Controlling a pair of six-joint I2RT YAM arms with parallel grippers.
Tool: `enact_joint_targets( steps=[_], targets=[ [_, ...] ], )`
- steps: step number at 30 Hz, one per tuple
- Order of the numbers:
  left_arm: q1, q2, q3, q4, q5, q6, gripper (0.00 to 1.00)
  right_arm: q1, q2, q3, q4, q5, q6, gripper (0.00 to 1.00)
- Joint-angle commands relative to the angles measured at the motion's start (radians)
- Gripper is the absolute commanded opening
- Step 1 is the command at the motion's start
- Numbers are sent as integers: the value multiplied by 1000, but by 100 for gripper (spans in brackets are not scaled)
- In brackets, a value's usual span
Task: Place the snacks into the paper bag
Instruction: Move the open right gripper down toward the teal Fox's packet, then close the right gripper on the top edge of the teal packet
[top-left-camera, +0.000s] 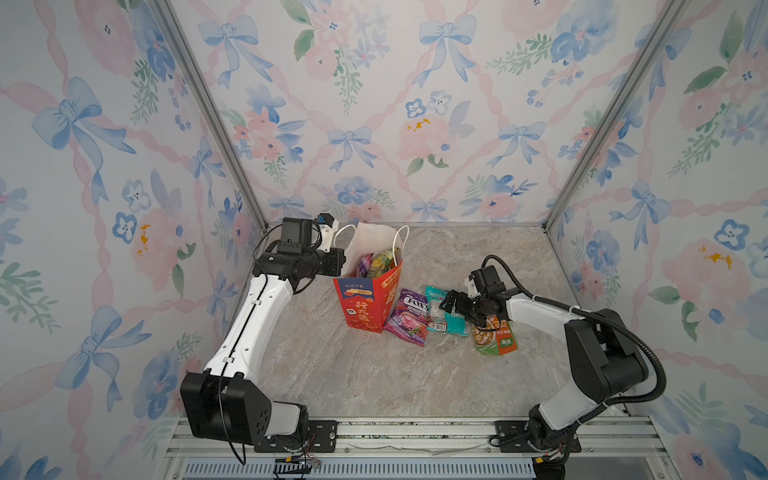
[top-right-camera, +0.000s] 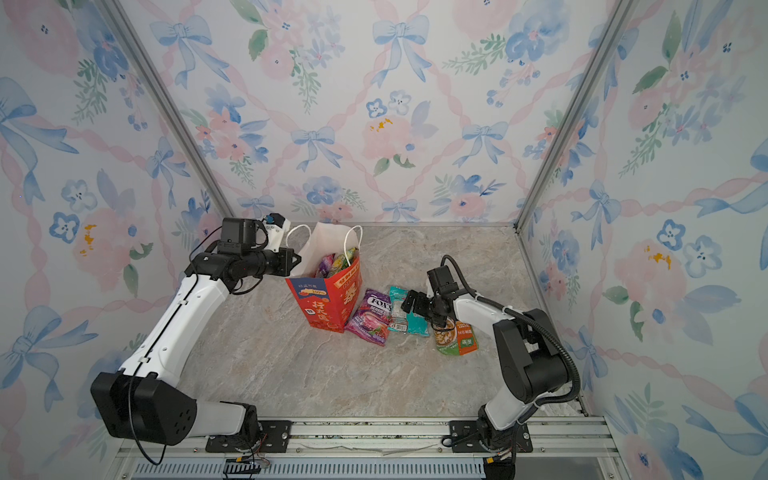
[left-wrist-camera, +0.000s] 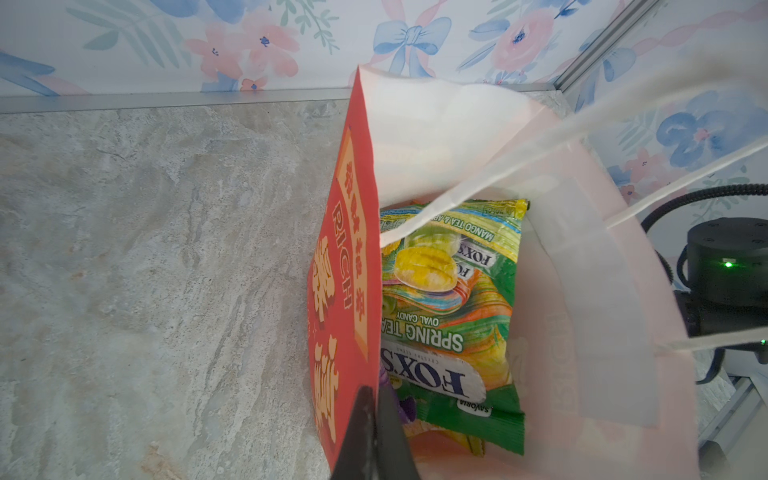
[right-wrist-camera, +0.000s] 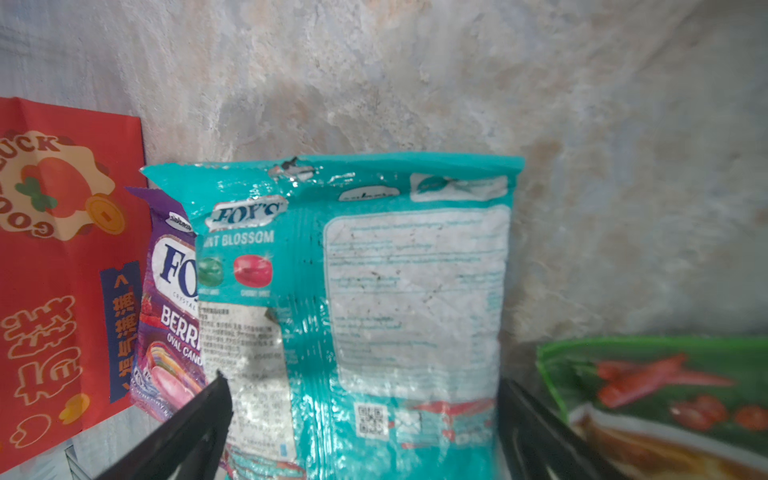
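**Wide-open claw over a teal packet; bag pinched at its rim**

The right gripper (right-wrist-camera: 361, 380) is spread wide and holds nothing; its jaws straddle the teal FOX'S packet (right-wrist-camera: 415, 291), which lies flat on the marble-look tabletop (top-left-camera: 374, 374). The purple FOX'S Berries packet (top-left-camera: 409, 316) is on one side of it and the orange-green packet (top-left-camera: 494, 338) on the other. The left gripper (left-wrist-camera: 374, 432) is clenched on the side wall of the red paper bag (left-wrist-camera: 345, 291); the bag stands upright just beside the purple packet. Several snacks are already inside, with the green FOX'S Spring Tea packet (left-wrist-camera: 449, 311) on top.

Three packets appear to be left, and the teal one looks like the next pick.

What could go wrong:

- The teal packet overlaps the purple one's edge in the right wrist view; a finger closing there could catch both films, or shove the purple packet against the bag.
- The film is glossy and lies flat; the fingertips may skate over it and close on nothing, or pinch only a corner, so that the packet swings and drops.
- A white cord handle (left-wrist-camera: 498, 176) droops across the bag's mouth; a packet lowered there could hang on it.
- The bag is held by one wall alone; a nudge from the carried packet could fold or tip it.
- The packets inside stand high; another may perch on them rather than drop in.
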Motion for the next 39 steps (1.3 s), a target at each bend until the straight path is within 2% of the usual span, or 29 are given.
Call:
enact_joint_targets(
  steps=[1,10,25,39],
  targets=[
    [8,-14,-8,-16,-3,-19,0,6,27,39,31,-48,-14,99],
    [8,-8,-1,-16,3,-22,0,91,-23,81,-6,-18,-14,97],
    [8,-13,-1,-16,6,-24,0,-4,-77,-73,110,-59,75,86],
    [8,-17,-1,-16,6,-25,0,-27,-5,-129,256,-104,168,76]
  ],
)
